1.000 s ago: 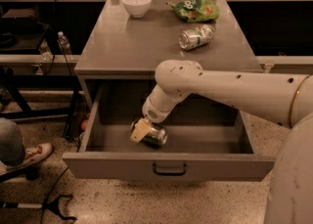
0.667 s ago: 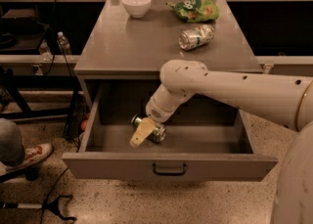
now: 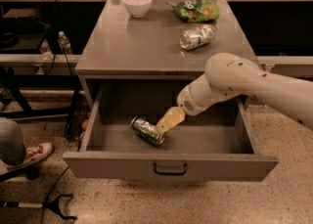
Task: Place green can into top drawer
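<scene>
The green can [image 3: 146, 130] lies on its side on the floor of the open top drawer [image 3: 112, 164], left of centre. My gripper [image 3: 165, 123] hangs inside the drawer just right of the can, with its yellowish fingers [image 3: 171, 118] pointing down-left at the can's right end. The gripper is open and holds nothing. My white arm reaches in from the right, over the drawer's right half. The drawer's dark handle [image 3: 169, 169] shows at the centre of the front panel.
On the grey tabletop [image 3: 132, 47] stand a white bowl [image 3: 137, 4], a green snack bag [image 3: 195, 9] and a pale silver-white can [image 3: 197, 36] lying on its side. A person's shoe [image 3: 32, 152] and a leg are on the floor at the left.
The arm has drawn back up and to the right. The can, under the open fingertips before, now lies free on the drawer floor to the left of the gripper.
</scene>
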You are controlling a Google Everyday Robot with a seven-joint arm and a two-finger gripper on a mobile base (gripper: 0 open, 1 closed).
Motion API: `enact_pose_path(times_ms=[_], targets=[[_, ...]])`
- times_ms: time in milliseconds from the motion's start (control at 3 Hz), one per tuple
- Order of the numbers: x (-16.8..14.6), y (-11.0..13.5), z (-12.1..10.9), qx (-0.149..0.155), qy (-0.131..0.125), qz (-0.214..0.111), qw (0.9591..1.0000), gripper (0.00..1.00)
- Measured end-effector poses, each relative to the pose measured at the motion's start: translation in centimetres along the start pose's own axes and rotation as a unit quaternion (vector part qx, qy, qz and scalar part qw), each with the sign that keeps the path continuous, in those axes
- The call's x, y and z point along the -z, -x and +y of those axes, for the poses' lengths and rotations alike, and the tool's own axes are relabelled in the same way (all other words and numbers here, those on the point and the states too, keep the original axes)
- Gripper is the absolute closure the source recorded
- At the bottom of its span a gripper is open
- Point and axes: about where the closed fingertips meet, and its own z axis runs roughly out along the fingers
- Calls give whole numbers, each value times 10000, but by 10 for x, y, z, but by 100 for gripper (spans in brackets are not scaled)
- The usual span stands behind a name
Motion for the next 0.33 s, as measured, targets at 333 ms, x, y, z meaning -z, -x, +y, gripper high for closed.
enact_pose_path(times_ms=[333], targets=[[5,-6,-4,-63,-40,-14,10000,0]])
